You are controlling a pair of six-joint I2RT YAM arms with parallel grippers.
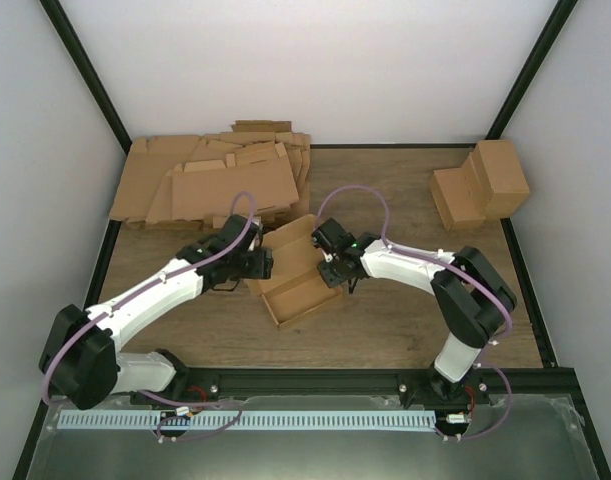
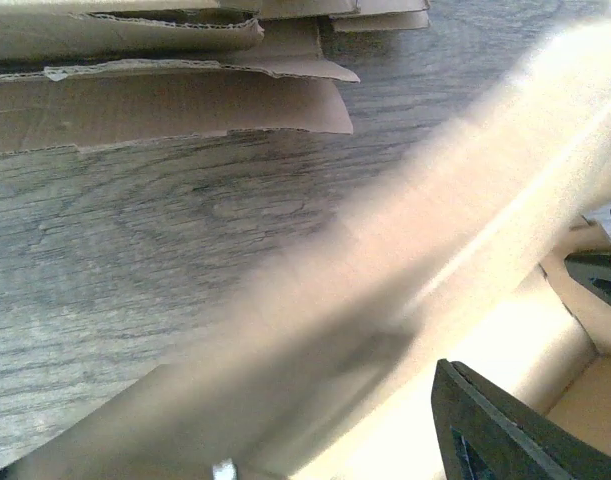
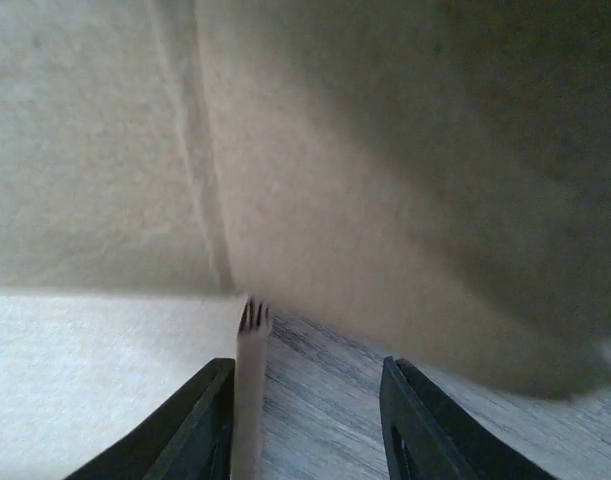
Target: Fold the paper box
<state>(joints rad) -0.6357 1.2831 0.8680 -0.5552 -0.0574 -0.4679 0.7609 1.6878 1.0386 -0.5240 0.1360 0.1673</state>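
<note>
Lying at 11 o'clock on the worktop (image 1: 385, 330) is a heap of cardboard sheets (image 1: 215, 180). My left claw (image 1: 257, 262) sits at 9 o'clock of the mid-worktop paper box (image 1: 303, 290); it is part open. My right claw (image 1: 335, 268), at 3 o'clock, straddles a box wall, part open and not clamped.

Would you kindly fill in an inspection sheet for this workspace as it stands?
Surface: wooden table, no spills seen.
Job's things: paper box, half-formed, at centre between the arms.
Clutter: heap of flat sheets far left; folded boxes far right.
Grippers: left gripper at the box's left side, part open; right gripper open astride a box wall.
Cables: purple cables looped along both arms.
Surroundings: white walls, black frame posts.
</note>
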